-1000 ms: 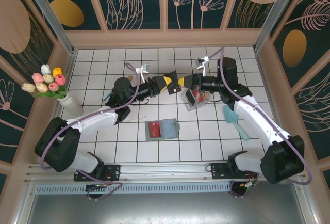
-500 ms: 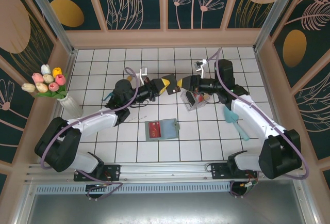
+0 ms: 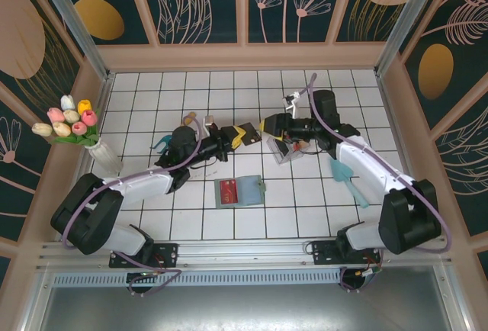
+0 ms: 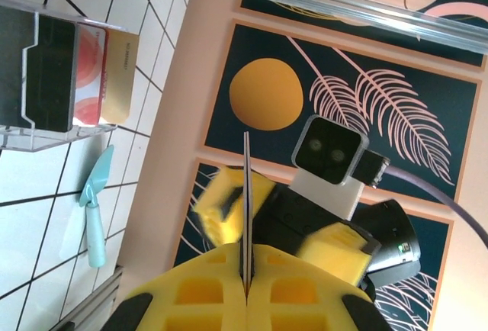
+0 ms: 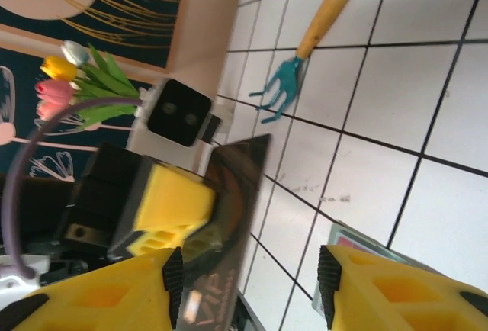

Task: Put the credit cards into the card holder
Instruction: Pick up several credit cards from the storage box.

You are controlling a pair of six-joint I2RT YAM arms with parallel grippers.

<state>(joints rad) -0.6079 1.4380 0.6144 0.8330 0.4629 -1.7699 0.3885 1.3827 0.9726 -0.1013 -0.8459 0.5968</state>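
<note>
A dark credit card marked VIP is held nearly flat in the air, and my left gripper is shut on it; from the left wrist it is a thin line. From above, the left gripper meets my right gripper over the middle of the table. The right gripper is open, its fingers either side of the card's near end. More credit cards, red and tan, stand in a clear tray. The sage-green card holder lies open below them with a red card on it.
A teal trowel lies right of the tray. A small teal rake with a wooden handle lies on the tiles behind the left arm. A vase of tulips stands at the left wall. Wooden walls surround the tiled floor.
The right gripper has opened and let go of the dark card, which the left gripper has shut on. Both grippers have shifted a little lower.
</note>
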